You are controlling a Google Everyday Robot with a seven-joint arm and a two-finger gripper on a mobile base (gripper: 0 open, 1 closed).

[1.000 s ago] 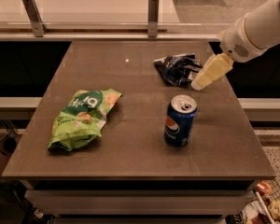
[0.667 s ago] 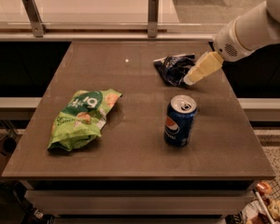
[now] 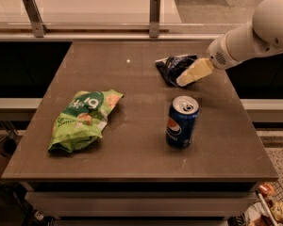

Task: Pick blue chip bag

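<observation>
The blue chip bag (image 3: 172, 67) is a small crumpled dark navy bag with white markings, lying at the back right of the brown table (image 3: 132, 164). My gripper (image 3: 182, 81) comes in from the right on a white arm. Its cream-coloured fingers (image 3: 194, 72) lie over the bag's right side, with the tips at the bag's front edge.
A blue Pepsi can (image 3: 181, 122) stands upright in front of the bag, just below the gripper. A larger light-green chip bag (image 3: 83, 118) lies on the left half of the table. A glass rail with two metal posts (image 3: 154, 15) runs behind the table.
The gripper has moved a little to the left and away from the can, further over the blue chip bag. The bag, the can and the green bag have not moved.
</observation>
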